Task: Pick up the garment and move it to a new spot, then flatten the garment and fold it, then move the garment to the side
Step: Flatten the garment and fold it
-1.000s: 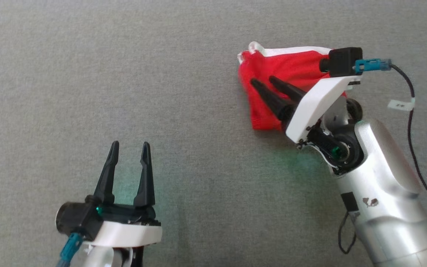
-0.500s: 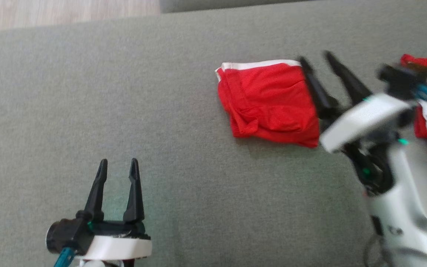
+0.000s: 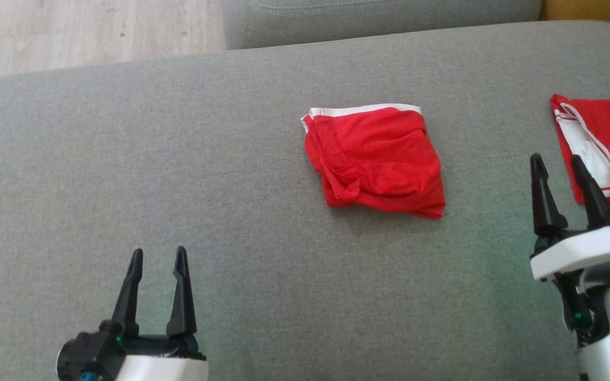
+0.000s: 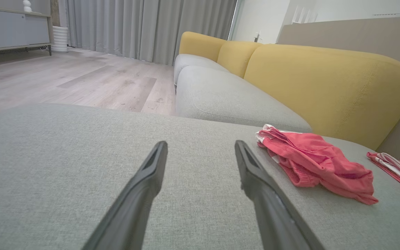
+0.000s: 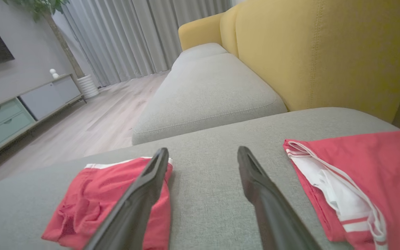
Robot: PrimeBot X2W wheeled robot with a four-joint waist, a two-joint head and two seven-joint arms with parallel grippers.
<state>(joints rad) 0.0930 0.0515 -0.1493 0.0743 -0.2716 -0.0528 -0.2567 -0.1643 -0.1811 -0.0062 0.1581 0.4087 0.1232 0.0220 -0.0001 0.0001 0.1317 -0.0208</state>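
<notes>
**Folded shorts at rest, both grippers clear**

The grey sofa seat cushion (image 3: 178, 159) serves as the work surface. The red shorts (image 3: 376, 161) lie at its middle, folded into a compact block with the white waistband along the far edge. Nothing touches them, so the fold appears finished. A second red garment with white stripes (image 3: 601, 132) lies at the right. The left gripper (image 3: 158, 250) and right gripper (image 3: 555, 157) hover at the near side, fingers spread and empty, presumably to keep clear of the cloth.

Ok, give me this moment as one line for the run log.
stage: folded garment lying free on grey cushion | left gripper: open, empty | right gripper: open, empty, clear of it, near second red garment
</notes>
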